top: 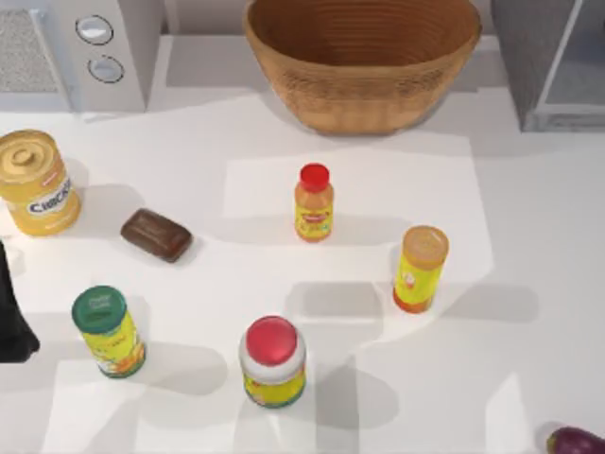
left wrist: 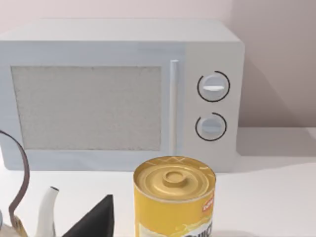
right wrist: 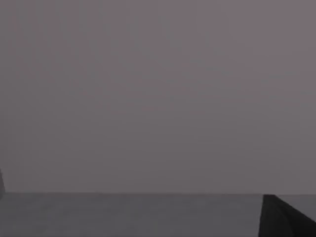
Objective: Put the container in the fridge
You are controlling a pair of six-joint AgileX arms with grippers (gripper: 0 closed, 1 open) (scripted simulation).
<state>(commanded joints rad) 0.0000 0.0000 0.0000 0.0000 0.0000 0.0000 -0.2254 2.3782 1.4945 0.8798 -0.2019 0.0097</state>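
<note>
On white table point(top: 529, 246), fridge point(top: 553, 61) back right, basket point(top: 362, 59)

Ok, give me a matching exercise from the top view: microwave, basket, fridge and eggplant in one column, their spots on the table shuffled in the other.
Things:
1. microwave
2. basket
3. fridge
4. eggplant

Places in the top view:
a. bottom right corner
b. top left corner
c. top right corner
d. top middle

Pairs: 1-b, 2-d, 3-c, 4-a
</note>
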